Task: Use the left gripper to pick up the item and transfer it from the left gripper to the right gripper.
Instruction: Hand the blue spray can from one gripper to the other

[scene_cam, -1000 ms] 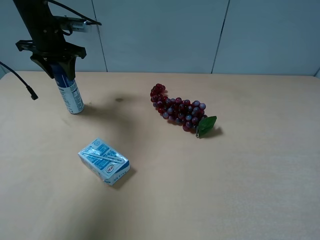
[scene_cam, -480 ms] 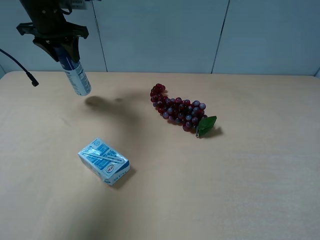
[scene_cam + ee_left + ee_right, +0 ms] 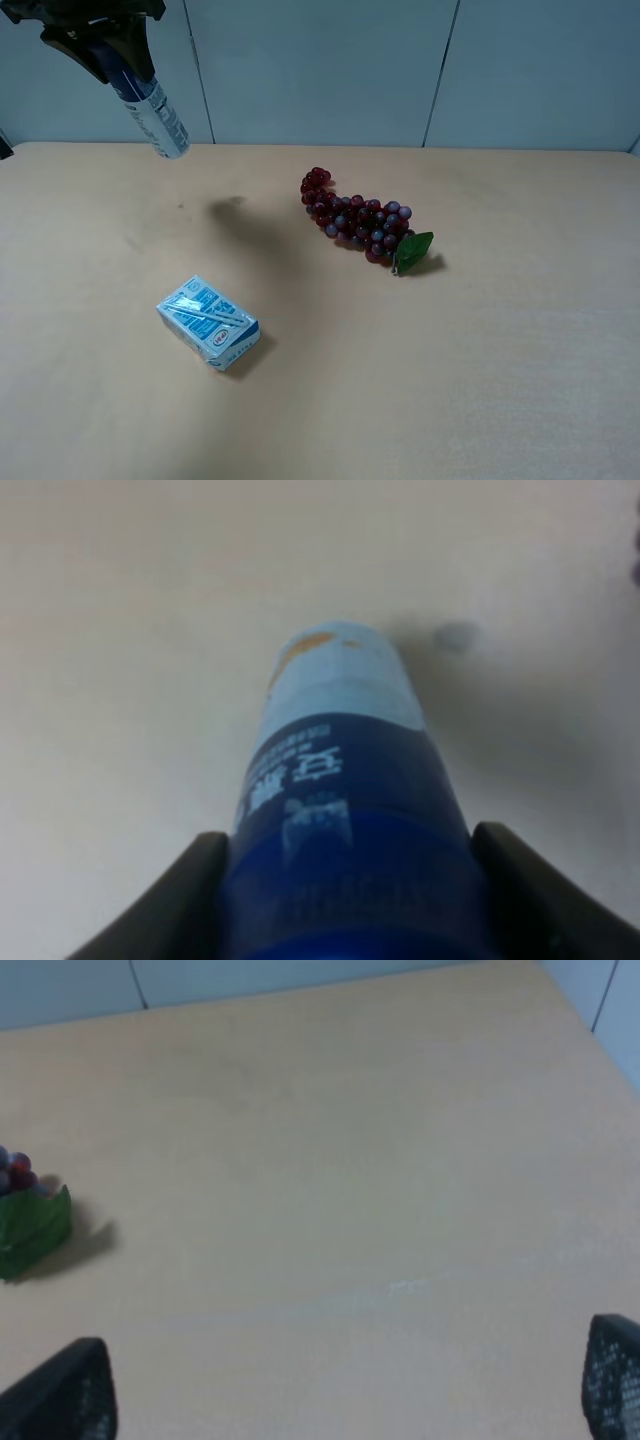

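Can (image 3: 160, 120) aloft far left; carton (image 3: 208, 323) nearer; grapes (image 3: 358, 221) right.

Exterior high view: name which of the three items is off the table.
The blue-and-white can, held tilted in the left claw; the carton and the grape bunch both lie on the table.

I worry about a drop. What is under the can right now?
The can, held tilted in the left gripper, hangs over bare table with only its shadow there. The carton and grapes sit off to the side. In the wrist view the can covers some table.
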`<state>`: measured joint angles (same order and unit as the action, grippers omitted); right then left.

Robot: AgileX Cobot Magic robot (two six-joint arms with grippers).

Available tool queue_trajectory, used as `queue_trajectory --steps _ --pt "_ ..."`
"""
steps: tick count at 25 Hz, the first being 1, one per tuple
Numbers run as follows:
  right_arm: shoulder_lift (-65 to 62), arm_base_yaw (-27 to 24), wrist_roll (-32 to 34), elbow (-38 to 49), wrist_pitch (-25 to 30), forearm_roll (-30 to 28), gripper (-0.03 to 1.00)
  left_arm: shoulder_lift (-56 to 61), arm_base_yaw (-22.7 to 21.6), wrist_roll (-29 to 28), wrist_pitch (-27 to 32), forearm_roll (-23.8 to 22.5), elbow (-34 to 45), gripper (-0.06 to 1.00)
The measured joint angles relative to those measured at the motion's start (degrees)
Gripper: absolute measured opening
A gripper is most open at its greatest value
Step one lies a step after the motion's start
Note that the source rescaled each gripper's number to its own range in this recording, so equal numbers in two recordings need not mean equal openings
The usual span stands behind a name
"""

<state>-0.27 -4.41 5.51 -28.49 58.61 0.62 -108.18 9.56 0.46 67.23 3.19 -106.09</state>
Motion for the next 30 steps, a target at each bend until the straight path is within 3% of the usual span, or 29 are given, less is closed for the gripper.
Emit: queue_trajectory --steps 7,13,20,30 --pt "0.0 0.0 0.0 0.0 0.0 0.2 1.0 3.5 4.0 0.3 0.0 1.3 4.3 0.0" --pt "0.0 0.0 0.0 0.0 0.0 0.2 1.0 3.4 4.9 4.7 0.0 13.7 5.1 0.0" --pt "0.0 0.0 0.0 0.0 0.0 0.2 1.0 3.4 5.0 8.7 -0.1 19.5 12.1 0.0" --pt "0.0 0.0 0.0 0.0 0.0 0.2 1.0 3.4 5.0 17.8 -0.1 35.2 20.6 0.0"
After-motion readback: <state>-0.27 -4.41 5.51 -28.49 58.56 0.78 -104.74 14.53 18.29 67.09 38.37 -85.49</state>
